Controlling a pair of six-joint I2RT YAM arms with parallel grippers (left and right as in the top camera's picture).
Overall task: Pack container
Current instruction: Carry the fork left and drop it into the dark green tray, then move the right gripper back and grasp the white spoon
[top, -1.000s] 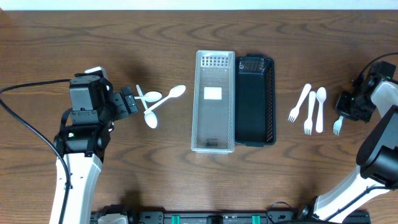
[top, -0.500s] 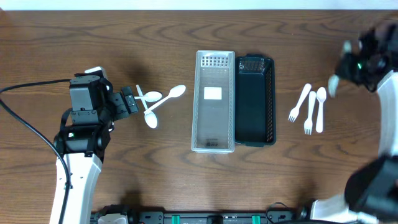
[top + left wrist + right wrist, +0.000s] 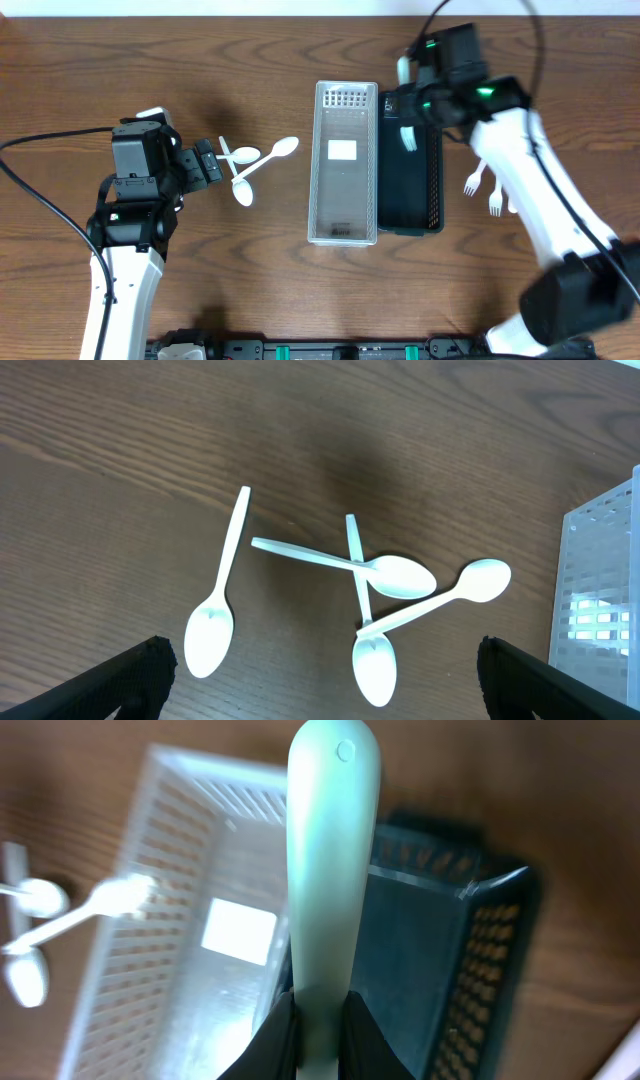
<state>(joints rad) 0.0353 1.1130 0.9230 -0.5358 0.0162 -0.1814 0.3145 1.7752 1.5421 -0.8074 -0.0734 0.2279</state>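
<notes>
Jaws pinch smooth pale blue-green fork (image 3: 333,870); R gripper (image 3: 320,1020).

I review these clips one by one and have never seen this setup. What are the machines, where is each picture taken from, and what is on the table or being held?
Two robot arms work at a wooden table. The top picture looks down from a fixed camera above; the other two come from a camera on each arm's wrist.

In the middle stand a clear basket and a black basket, side by side. Four white plastic spoons lie on the wood left of them; white forks lie on the right, partly hidden by the arm.

The left gripper is open and empty, beside the spoons. The right gripper is shut on a pale blue-green utensil handle, over the black basket; the held fork's tines show just below it. Its camera is blurred.
</notes>
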